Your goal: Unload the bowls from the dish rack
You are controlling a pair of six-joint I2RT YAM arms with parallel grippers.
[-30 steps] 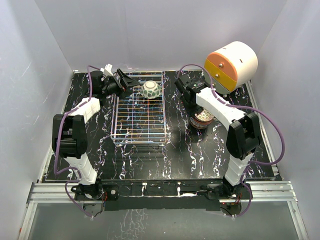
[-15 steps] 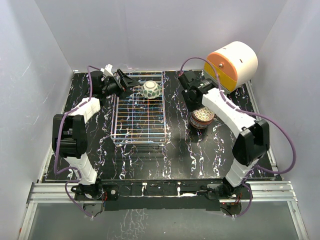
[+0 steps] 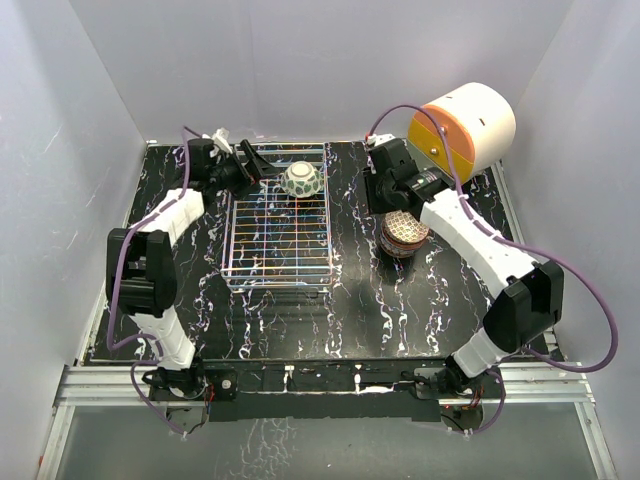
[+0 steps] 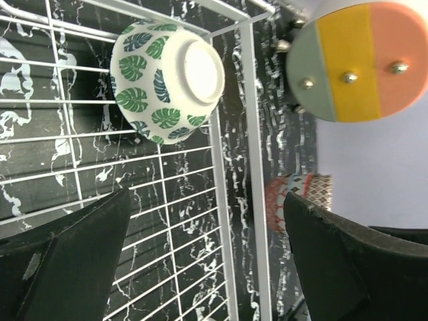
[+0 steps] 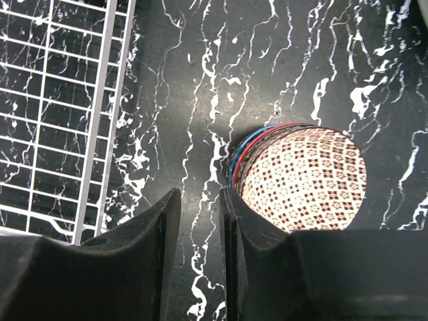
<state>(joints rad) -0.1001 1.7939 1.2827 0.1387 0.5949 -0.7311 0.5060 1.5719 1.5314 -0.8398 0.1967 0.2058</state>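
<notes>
- One leaf-patterned bowl point(image 3: 301, 180) lies upside down at the dish rack's point(image 3: 279, 228) far right corner.
- Stacked bowls point(image 3: 404, 233) stand on the surface point(image 3: 360, 300) right of the rack.
- Left gripper point(image 3: 252, 164): jaws apart, empty, just left of the leaf-patterned bowl.
- Right gripper point(image 5: 198, 221): jaws nearly together, empty, beside the stack.

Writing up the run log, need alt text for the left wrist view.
An upside-down bowl with green leaf print sits in a far corner of the wire dish rack, white foot ring up. The left gripper is open, its dark fingers framing the bottom. Beyond the rack stand stacked patterned bowls and a round drawer unit.
</notes>
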